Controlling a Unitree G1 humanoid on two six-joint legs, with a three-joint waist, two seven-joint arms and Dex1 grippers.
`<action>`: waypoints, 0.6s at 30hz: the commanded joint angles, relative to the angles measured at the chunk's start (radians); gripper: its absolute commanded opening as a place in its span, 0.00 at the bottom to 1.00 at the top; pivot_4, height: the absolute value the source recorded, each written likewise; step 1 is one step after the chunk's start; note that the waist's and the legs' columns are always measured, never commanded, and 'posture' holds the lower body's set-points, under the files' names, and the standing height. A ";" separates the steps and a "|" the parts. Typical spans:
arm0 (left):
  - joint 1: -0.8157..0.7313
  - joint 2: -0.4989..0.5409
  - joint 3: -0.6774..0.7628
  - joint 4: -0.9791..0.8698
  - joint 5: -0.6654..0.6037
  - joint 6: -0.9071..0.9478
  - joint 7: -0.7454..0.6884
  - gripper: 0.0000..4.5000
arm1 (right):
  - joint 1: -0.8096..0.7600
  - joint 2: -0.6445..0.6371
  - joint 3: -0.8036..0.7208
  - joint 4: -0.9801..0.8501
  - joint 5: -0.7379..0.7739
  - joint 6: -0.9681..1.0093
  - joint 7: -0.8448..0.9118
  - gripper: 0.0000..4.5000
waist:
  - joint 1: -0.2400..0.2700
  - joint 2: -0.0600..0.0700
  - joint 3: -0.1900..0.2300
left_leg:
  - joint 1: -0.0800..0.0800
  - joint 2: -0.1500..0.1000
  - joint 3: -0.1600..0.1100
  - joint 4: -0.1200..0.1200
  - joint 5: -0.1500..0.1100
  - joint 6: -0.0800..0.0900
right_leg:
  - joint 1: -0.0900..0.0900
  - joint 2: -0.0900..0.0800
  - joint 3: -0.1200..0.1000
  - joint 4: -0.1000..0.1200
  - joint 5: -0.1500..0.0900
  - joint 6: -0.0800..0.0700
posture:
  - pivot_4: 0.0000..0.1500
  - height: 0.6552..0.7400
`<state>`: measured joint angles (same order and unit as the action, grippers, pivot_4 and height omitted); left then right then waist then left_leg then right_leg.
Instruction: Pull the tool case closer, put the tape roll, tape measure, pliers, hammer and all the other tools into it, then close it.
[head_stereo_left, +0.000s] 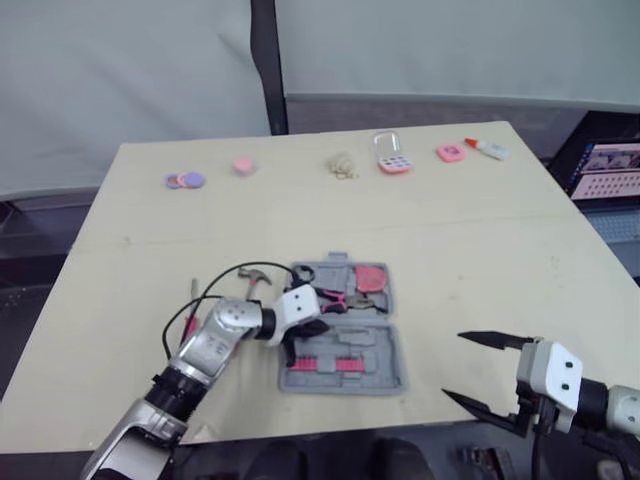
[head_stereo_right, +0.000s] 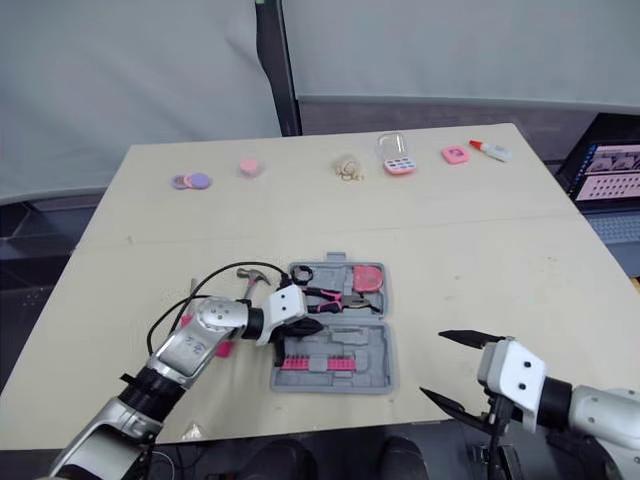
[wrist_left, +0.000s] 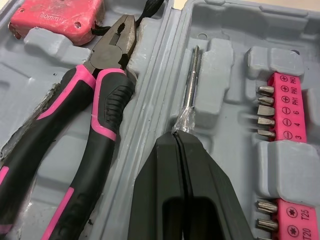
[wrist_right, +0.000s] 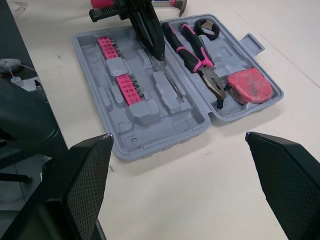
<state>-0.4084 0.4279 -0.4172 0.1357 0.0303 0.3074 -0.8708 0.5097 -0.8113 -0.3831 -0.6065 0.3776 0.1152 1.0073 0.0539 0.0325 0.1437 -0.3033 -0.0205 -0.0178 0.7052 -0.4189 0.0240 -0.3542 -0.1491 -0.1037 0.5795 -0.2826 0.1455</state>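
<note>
Beige table (head_stereo_left: 480, 250) holds the open grey tool case (head_stereo_left: 385, 372). Left wrist view shows the left gripper (wrist_left: 177, 136) pinching a thin screwdriver (wrist_left: 191, 85); the right gripper (head_stereo_left: 452, 365) gapes wide.

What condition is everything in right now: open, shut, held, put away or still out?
Tool case: open, flat.
Pliers: in the case, closed.
Tape measure: in the case.
Tape roll: in the case.
Hammer: out on the table.
Left gripper: shut on the small screwdriver, over the case.
Right gripper: open, empty.
</note>
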 joint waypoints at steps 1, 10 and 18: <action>0.062 -0.002 -0.135 0.138 0.090 0.037 -0.038 0.01 | -0.001 0.009 -0.029 -0.037 0.013 0.004 -0.015 1.00 | 0.000 0.001 -0.001 | 0.003 0.000 0.000 -0.002 0.000 0.000 | 0.002 0.000 0.000 -0.004 0.000 0.000 | 1.00 1.00; 0.067 -0.017 -0.080 0.131 0.056 0.017 -0.044 0.01 | -0.010 0.008 -0.023 -0.036 0.010 0.008 -0.019 1.00 | 0.005 0.005 -0.003 | 0.007 0.000 -0.004 -0.004 0.000 0.000 | 0.011 -0.001 0.000 -0.012 0.000 0.000 | 1.00 1.00; 0.131 -0.002 0.204 -0.154 -0.272 0.195 -0.106 0.01 | -0.059 0.017 0.021 -0.009 -0.002 0.002 -0.020 1.00 | -0.024 -0.001 0.008 | 0.001 0.005 -0.002 -0.006 0.001 -0.004 | -0.005 0.000 -0.001 -0.004 -0.001 0.001 | 1.00 1.00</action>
<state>-0.2859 0.4161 -0.2479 0.0426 -0.1747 0.4596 -0.9537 0.4553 -0.8010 -0.3571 -0.6126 0.3738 0.1298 0.9966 0.0296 0.0318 0.1520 -0.3053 -0.0148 -0.0201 0.6996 -0.4173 0.0184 -0.3615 -0.1473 -0.1053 0.5768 -0.2834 0.1465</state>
